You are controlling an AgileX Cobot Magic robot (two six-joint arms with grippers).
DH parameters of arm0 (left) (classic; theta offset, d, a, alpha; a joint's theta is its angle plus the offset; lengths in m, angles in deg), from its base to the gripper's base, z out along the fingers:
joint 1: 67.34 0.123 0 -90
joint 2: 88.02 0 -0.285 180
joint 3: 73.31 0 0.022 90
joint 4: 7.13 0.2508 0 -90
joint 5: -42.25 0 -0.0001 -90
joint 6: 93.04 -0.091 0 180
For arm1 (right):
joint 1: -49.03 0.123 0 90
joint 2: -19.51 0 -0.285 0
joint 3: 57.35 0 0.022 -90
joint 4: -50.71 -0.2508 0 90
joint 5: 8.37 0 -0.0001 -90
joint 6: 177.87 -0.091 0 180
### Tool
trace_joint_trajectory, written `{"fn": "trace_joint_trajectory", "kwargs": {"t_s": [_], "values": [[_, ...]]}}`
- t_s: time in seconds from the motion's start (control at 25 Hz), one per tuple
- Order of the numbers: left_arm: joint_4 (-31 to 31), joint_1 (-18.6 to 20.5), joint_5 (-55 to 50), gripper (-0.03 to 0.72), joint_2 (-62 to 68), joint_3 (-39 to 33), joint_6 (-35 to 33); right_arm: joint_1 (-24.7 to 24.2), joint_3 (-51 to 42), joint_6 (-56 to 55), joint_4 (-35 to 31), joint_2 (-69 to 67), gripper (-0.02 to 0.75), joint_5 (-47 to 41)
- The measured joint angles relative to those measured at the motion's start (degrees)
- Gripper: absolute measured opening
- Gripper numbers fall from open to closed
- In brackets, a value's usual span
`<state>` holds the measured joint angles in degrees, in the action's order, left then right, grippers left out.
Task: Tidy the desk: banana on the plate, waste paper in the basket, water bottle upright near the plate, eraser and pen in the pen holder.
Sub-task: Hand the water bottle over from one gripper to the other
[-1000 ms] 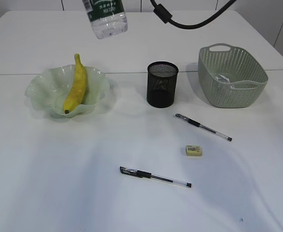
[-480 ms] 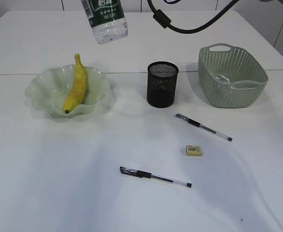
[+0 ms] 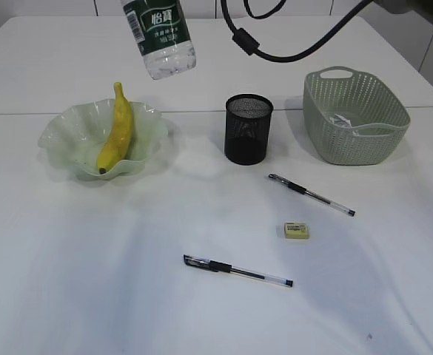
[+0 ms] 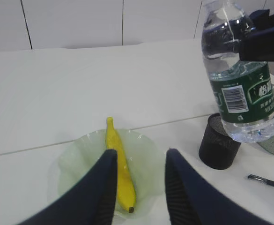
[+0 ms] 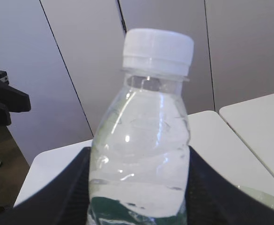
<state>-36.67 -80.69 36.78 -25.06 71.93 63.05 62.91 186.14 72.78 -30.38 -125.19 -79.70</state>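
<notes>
- Carrying the water bottle in our right fingers, clenched around its body, we keep it upright above the bench's far edge, ready to set by the plate.
- Our left fingers hang released high in front of the banana, already on the plate.

One banana, one plate, one bottle, two pens, one eraser, one basket, one holder.
</notes>
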Motion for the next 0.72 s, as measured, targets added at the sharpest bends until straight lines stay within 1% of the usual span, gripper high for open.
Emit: {"fn": "trace_joint_trajectory", "kwargs": {"t_s": [0.08,0.2,0.48,0.6,0.72], "values": [[-0.11,-0.5,1.79,0.239,0.0,-0.89,0.0,0.0,0.0,0.09,-0.11,0.0,0.377,0.0],[-0.13,-2.65,6.27,0.239,0.0,-2.52,0.0,0.0,0.0,0.2,-0.11,0.0,0.377,0.0],[-0.23,-11.57,19.98,0.239,0.0,-8.01,0.0,0.0,0.0,0.29,-0.44,-0.04,0.377,0.09],[-0.34,-13.39,22.1,0.239,0.0,-8.82,0.0,0.0,0.0,0.29,-0.43,-0.04,0.377,0.09],[-0.08,-13.88,22.99,0.239,0.0,-9.46,0.0,-0.09,0.0,0.56,-0.66,-0.04,0.377,0.09]]}}
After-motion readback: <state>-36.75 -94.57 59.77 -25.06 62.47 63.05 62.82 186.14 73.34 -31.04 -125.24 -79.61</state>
